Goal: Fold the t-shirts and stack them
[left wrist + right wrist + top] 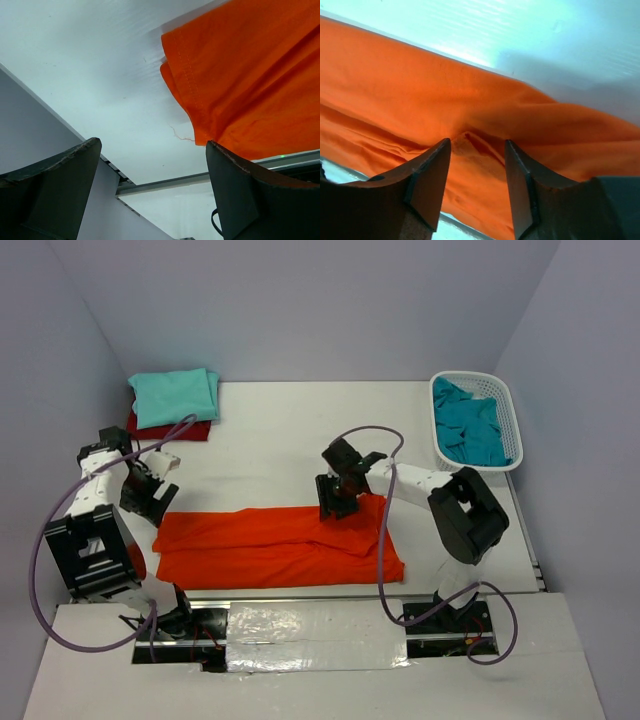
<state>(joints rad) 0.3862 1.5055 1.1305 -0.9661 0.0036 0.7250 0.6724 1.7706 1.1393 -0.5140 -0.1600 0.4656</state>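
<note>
Cloth of orange t-shirt (270, 545) lies creased, folded long; left jaws open, empty; right jaws closing on the cloth.

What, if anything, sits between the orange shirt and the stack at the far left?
Only the left gripper, jaws open, hanging over the table between the orange shirt and the mint shirt at the far left. Nothing else visible lies there.

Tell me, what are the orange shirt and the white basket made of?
The orange shirt looks like soft, matte cloth: it creases and folds, with a stitched hem and a loose thread at its edge. The white basket seems to be stiff plastic mesh, judging by its even grid of holes.
</note>
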